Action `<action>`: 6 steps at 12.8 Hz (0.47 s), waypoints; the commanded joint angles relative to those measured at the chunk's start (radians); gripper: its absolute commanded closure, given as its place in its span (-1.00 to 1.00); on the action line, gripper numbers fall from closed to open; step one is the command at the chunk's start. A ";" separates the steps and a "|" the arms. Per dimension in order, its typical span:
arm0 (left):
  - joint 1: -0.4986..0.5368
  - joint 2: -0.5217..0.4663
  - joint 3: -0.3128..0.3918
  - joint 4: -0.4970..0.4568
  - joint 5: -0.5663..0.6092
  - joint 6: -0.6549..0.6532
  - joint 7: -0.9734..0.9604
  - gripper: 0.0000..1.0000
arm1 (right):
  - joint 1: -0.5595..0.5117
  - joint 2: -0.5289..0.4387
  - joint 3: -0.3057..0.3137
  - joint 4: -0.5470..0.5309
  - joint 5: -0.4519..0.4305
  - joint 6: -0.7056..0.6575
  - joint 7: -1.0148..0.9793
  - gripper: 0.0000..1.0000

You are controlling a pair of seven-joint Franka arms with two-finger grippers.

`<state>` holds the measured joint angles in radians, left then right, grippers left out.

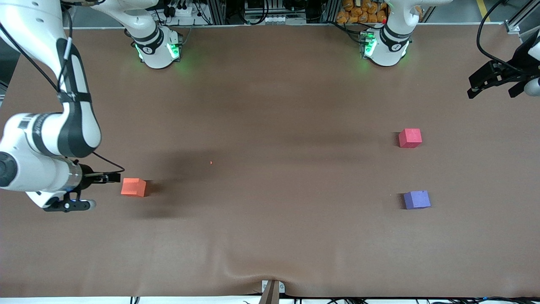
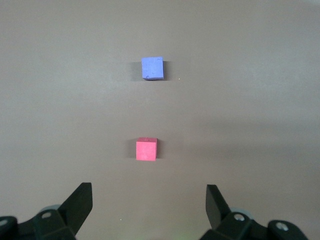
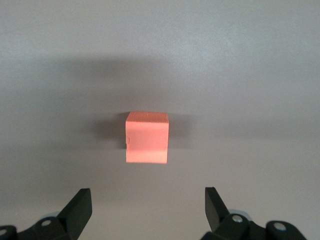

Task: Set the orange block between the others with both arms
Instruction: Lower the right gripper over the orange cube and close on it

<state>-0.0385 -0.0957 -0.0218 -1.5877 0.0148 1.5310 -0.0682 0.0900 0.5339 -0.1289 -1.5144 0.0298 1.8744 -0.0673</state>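
The orange block [image 1: 133, 187] sits on the brown table toward the right arm's end; the right wrist view shows the orange block [image 3: 146, 137] ahead of its fingers. My right gripper [image 1: 113, 177] [image 3: 148, 197] is well above the table, open, still short of the block, holding nothing. The others, a pinkish-red cube [image 1: 410, 138] [image 2: 146, 149] and a purple-blue cube [image 1: 417, 199] [image 2: 152, 68], stand toward the left arm's end, the purple-blue one nearer the front camera, with a gap between them. My left gripper [image 1: 492, 90] [image 2: 149, 195] hangs open and empty over the table's edge at that end.
The arms' green-lit bases [image 1: 158, 48] [image 1: 384, 46] stand along the table's back edge. The brown table cover [image 1: 270, 236] puckers at a clamp [image 1: 272, 290] on the front edge. A tiny orange crumb [image 1: 211, 162] lies near the middle.
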 commanded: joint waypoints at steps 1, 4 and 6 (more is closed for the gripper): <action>0.006 0.007 0.000 0.014 -0.016 0.001 0.011 -1.00 | -0.003 0.052 0.005 -0.001 -0.013 0.052 -0.012 -1.00; 0.002 0.025 0.000 0.014 -0.015 0.003 0.010 -1.00 | -0.006 0.101 0.012 -0.003 -0.001 0.100 -0.017 -1.00; 0.005 0.030 0.000 0.015 -0.013 0.006 0.010 -1.00 | -0.009 0.130 0.018 -0.004 0.008 0.112 -0.040 -1.00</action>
<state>-0.0382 -0.0807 -0.0211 -1.5884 0.0148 1.5320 -0.0682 0.0903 0.6491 -0.1229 -1.5176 0.0310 1.9709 -0.0798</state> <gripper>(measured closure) 0.000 0.000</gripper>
